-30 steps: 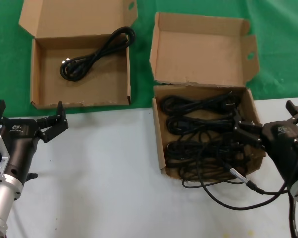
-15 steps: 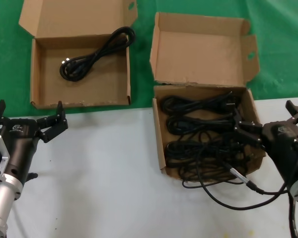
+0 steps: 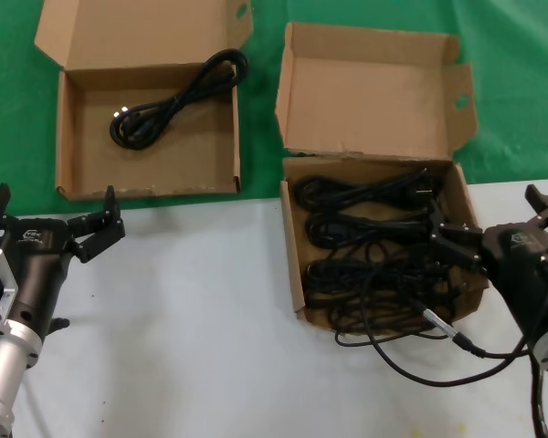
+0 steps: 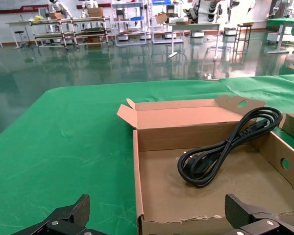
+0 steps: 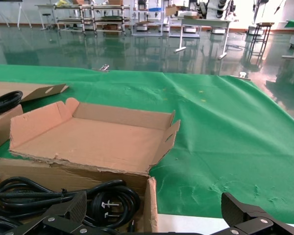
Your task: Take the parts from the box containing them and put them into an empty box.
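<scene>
Right gripper jaws apart, straddling full box edge to reach cords. Left gripper jaws apart, parked near other box.

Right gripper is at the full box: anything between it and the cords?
Nothing visible. The right gripper, fingers open, sits at the near right edge of the full box, over the cords. The robot's own loose cable trails outside, nearer the robot.

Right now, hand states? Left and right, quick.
Left hand: open, empty, parked over the white table in front of the shallow box.
Right hand: open, empty, at the cord box's right edge.
</scene>
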